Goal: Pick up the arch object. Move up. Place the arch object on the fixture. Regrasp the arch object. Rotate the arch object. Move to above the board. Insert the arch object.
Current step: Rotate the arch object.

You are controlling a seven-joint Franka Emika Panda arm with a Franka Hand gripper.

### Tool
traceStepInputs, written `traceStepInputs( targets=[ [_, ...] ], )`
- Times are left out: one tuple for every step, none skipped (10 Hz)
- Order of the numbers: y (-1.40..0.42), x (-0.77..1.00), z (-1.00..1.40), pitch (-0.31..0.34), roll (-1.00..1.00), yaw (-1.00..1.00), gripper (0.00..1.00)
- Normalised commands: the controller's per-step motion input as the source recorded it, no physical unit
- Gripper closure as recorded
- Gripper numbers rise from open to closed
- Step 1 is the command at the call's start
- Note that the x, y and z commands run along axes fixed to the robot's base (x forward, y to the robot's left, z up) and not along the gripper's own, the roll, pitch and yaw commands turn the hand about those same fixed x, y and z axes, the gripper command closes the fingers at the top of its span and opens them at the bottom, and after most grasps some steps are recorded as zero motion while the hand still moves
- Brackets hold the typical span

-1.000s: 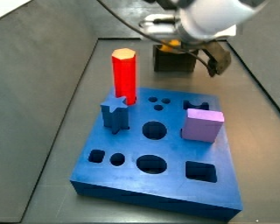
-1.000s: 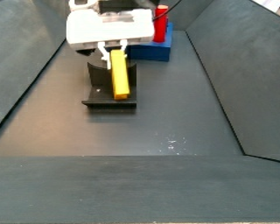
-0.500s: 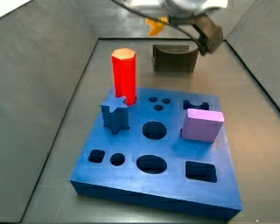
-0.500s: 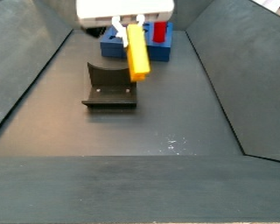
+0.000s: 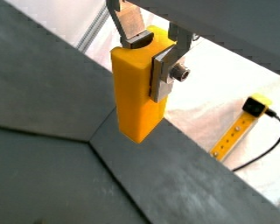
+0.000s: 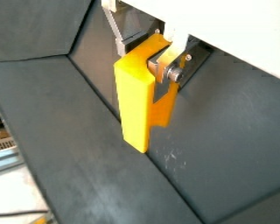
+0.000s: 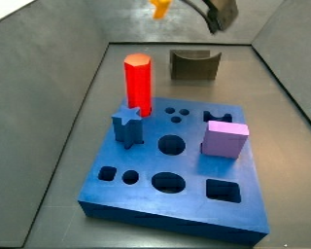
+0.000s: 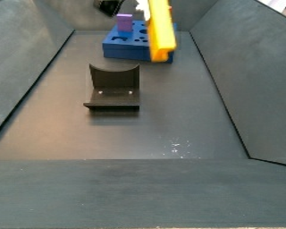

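Observation:
My gripper (image 5: 149,51) is shut on the arch object (image 5: 136,96), a yellow block that hangs down from the silver fingers in both wrist views (image 6: 133,105). In a side view the arch object (image 8: 163,27) hangs high in the air, nearly upright, beyond the fixture (image 8: 113,87) and in front of the blue board (image 8: 124,48). In a side view only its orange end (image 7: 159,8) shows at the picture's upper edge, above the fixture (image 7: 194,64). The board (image 7: 204,167) lies nearer the camera there. The gripper body is mostly cut off in both side views.
On the board stand a tall red pillar (image 7: 137,83), a blue star piece (image 7: 127,128) and a lilac cube (image 7: 225,138). Grey sloping walls (image 8: 38,63) enclose the dark floor on both sides.
The gripper has lifted the arch object up and away from the fixture. It now hangs higher, with the gripper mostly out of the side views.

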Motion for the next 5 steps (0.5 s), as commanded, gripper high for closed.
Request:
traceStepInputs(
  targets=[
    [0.06,-1.0,0.56,-0.066,-0.15,-0.11,1.0],
    [0.05,-1.0,0.44,-0.042,-0.15,-0.11,1.0],
    [0.05,-1.0,0.38,-0.034,-0.15,-0.1,1.0],
    [0.05,-1.0,0.28,-0.025,-0.14,-0.09,1.0],
    [0.05,-1.0,0.25,-0.013,-0.14,-0.08,1.0]
  ],
)
